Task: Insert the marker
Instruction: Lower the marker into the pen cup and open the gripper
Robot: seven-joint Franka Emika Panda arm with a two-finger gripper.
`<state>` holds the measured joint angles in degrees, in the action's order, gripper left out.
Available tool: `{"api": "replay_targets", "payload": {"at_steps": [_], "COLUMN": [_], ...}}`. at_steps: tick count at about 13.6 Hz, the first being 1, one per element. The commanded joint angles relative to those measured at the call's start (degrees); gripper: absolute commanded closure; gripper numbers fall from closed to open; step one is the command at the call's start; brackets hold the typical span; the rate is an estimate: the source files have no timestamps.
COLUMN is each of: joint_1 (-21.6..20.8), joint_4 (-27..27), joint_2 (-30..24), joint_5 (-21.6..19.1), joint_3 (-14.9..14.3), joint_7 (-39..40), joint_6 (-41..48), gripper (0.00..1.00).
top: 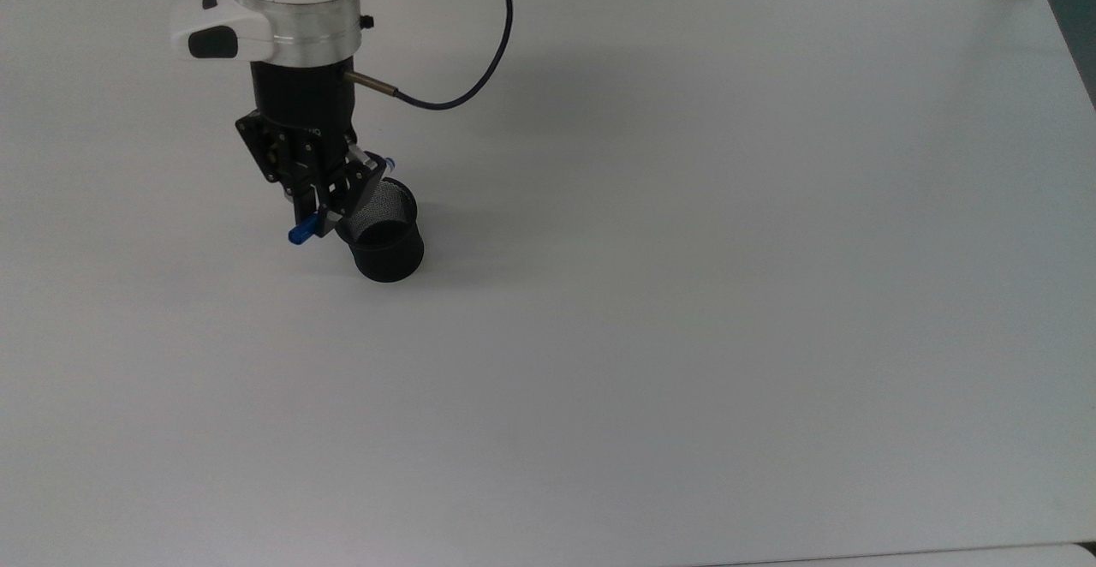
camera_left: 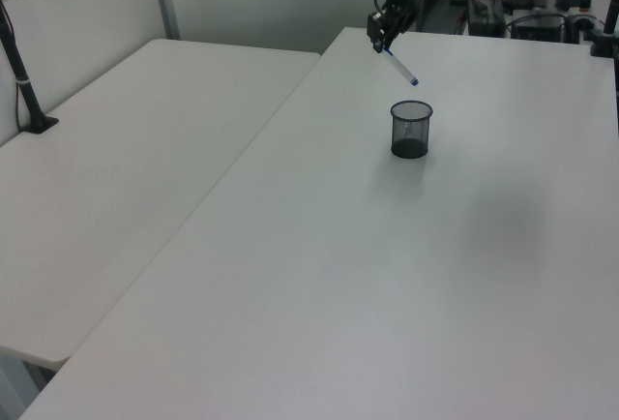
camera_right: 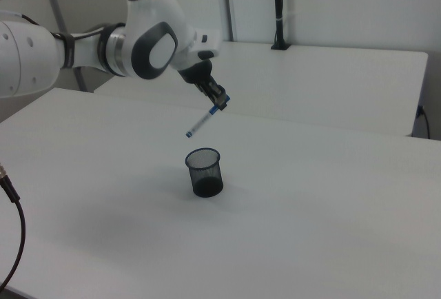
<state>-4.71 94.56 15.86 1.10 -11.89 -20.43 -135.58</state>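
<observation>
— One marker (camera_right: 201,124), one cup (camera_right: 204,172), nothing else on the desk (camera_right: 331,196). Where's the pen rn?

— Up in the air, pinched at its capped end by the jaws (camera_right: 219,103), which are closed tight on it w/ no gap I can see. Hangs tilted, not plumb; in the right view the free tip points down and to the right view's left, above the cup and clear of the rim. Nothing's inside the mesh yet.

— Top view?

— Jaws (top: 318,201) sit just beside the cup (top: 383,241), on the top view's left, overlapping its rim from that angle. Blue end of the marker (top: 301,233) pokes out below. Left view has the marker (camera_left: 401,67) slanting down toward the cup (camera_left: 411,130), well above it.

— How'd you reckon it handles?

— Light, stiff, smooth plastic barrel, so prob slippery. Held at one end, it could pivot in the grip if it bumps the rim. Not fragile imo. Grip nearer the middle would swing less, but the end hold leaves more barrel free to go in.

— And the cup?

— Thin mesh, looks light; a sideways knock might tip it.
</observation>
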Motion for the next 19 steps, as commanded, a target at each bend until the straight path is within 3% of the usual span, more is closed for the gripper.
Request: {"api": "replay_targets", "payload": {"at_steps": [1,5,19], "joint_1": [0.49,1.54,0.67], "joint_4": [6.5,8.88,19.16], "joint_2": [-2.24,-2.59,-2.67], "joint_5": [-1.1,-1.27,-1.01], "joint_3": [0.55,0.64,0.55], "joint_7": [4.25,7.77,8.03], "joint_6": [-6.62,-8.03,-24.11], "gripper": [1.0,1.0,1.0]}}
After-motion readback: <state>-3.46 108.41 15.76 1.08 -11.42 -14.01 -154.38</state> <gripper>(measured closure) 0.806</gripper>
